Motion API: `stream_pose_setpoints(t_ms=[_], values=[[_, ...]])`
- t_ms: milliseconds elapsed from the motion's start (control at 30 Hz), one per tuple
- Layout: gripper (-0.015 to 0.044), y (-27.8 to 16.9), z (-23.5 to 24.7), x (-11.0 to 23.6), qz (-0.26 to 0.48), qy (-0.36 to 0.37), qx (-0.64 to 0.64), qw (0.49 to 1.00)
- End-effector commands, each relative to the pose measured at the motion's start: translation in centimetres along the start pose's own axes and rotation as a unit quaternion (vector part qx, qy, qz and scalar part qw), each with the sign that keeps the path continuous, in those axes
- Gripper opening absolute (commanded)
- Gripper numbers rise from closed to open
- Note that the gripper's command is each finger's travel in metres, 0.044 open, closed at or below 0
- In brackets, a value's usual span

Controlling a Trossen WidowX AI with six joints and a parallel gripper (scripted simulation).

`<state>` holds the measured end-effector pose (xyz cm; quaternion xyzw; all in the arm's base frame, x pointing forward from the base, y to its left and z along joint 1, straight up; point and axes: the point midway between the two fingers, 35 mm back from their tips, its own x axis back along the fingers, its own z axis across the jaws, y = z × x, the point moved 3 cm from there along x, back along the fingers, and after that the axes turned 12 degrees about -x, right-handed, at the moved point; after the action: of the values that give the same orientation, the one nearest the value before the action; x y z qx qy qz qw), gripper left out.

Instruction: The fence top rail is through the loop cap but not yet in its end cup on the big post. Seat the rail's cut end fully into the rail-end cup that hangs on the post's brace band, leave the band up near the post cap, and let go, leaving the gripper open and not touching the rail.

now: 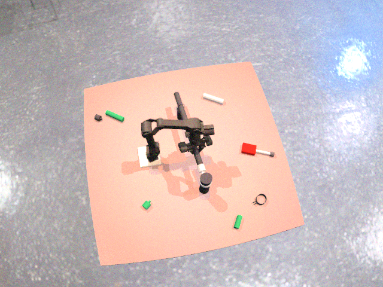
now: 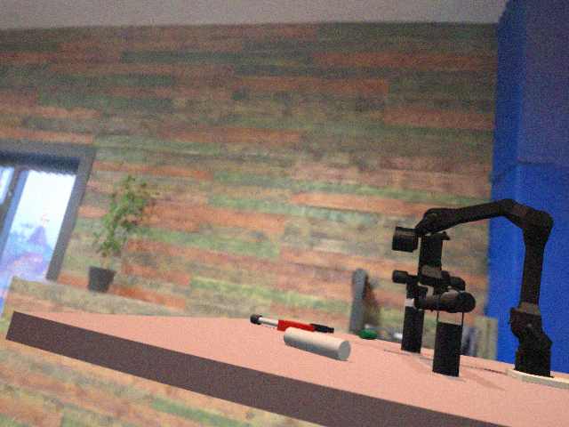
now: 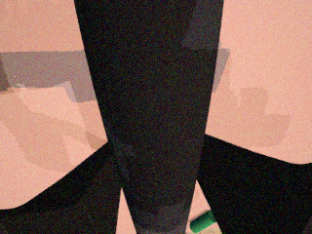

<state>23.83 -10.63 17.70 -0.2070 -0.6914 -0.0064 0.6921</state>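
Dark grey and long, the top rail [image 1: 187, 128] lies level above the salmon-pink counter [image 1: 271, 197], and the hand [image 1: 194, 144] is clenched around its middle, reaching straight down from the arm. In the wrist view the rail [image 3: 146, 92] fills the centre between the two dark fingers, narrowing toward a pale band at its far end. From above, that pale-banded end [image 1: 201, 167] sits just beside the big post [image 1: 205, 182]; whether it is inside the rail-end cup I cannot tell. The rail's other end [image 1: 177, 97] sticks out well past the arm. Loose pieces lie apart around the counter: a white cylinder [image 1: 213, 98], a red-handled tool [image 1: 257, 150], a black ring clamp [image 1: 260, 200], and green cylinders [image 1: 114, 115] [image 1: 237, 221].
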Motion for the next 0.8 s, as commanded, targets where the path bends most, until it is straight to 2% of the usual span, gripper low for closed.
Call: stream_pose_setpoints(t_ms=[0, 267, 467, 767], values=[[0.0079, 0.0, 0.0, 0.0, 0.0, 0.0, 0.0, 1.0], [0.0289, 0.1, 0.0, 0.2, 0.0, 0.0, 0.0, 1.0], [0.044, 1.3, 0.2, 2.2, -0.001, 0.0, 0.0, 1.0], [0.044, 2.8, 0.7, 4.8, -0.002, 0.0, 0.0, 1.0]])
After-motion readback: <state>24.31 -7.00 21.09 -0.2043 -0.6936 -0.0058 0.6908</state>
